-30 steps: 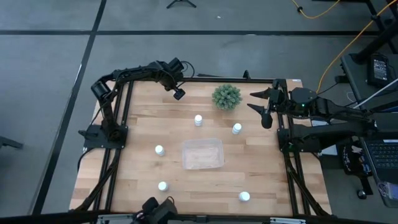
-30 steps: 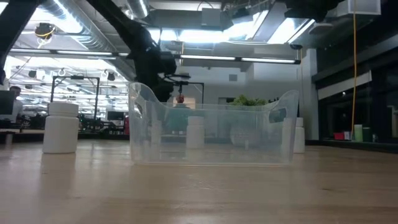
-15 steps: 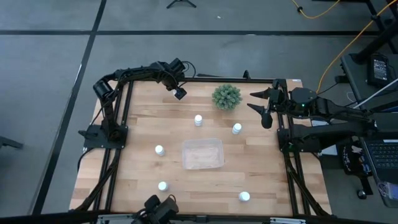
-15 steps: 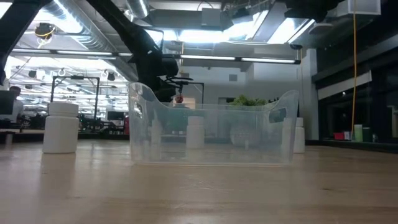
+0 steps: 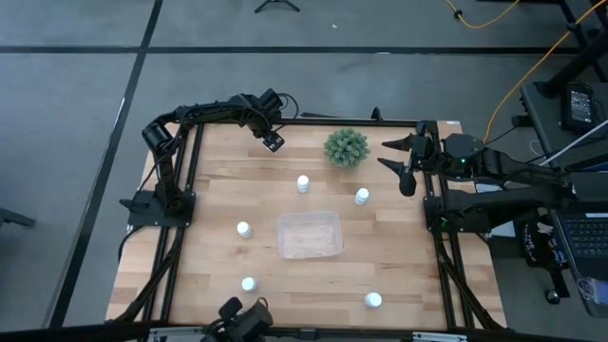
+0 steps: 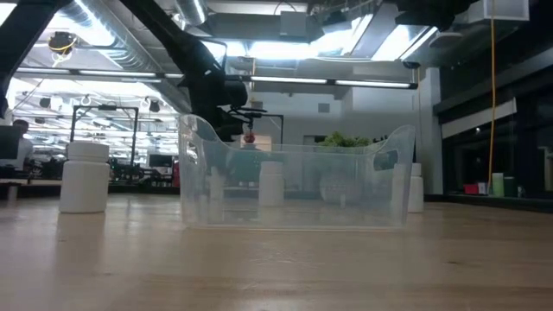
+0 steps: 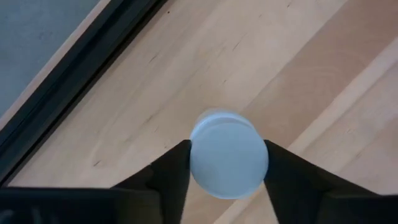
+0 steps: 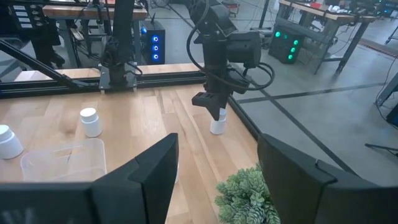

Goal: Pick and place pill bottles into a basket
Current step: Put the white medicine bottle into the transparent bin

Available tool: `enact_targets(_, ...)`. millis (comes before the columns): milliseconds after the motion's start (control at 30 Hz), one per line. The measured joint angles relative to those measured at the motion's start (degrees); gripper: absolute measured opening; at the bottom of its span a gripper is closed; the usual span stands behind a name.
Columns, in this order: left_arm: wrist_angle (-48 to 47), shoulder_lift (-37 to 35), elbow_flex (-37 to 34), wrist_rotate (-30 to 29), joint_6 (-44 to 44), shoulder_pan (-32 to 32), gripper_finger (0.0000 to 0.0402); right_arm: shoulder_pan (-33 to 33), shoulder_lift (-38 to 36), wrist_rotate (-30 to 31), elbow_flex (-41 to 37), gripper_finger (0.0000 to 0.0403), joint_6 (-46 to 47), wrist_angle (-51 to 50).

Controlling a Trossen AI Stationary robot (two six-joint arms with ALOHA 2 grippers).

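The left pincer is down near the far edge of the wooden desk, left of the middle. It is pinching a small white round pill bottle between its two dark fingers. That bottle sits right in the pincer, and from the right wrist view its bottom seems to be on the desk or just over it.

The bottle could slip, because the fingers touch only its smooth round sides. If the arm jerks, the bottle may tip or drop and roll off the desk edge, which is close beside the pincer. The clear plastic basket is well apart from this pincer, near the middle of the desk, so the carry is long. A green spiky plant and other white bottles lie between or near the path and could get bumped.

The left arm reaches far out, folded and bent down near the far edge. The right pincer waits above the desk's right side, with fingers spread wide and nothing in them.
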Motion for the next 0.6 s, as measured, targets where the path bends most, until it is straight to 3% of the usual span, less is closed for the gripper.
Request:
enact_targets(300,-1.62,-4.58,1.23,0.88,1.92,-2.47,0.0156,0.0,0.01,0.0,0.0,0.0222,-0.02,0.02)
enact_targets(600,-1.44,-20.87,5.86,11.46,-0.7,-10.71,0.0156,0.01,0.04,0.01,0.0,0.0222,-2.53,0.03)
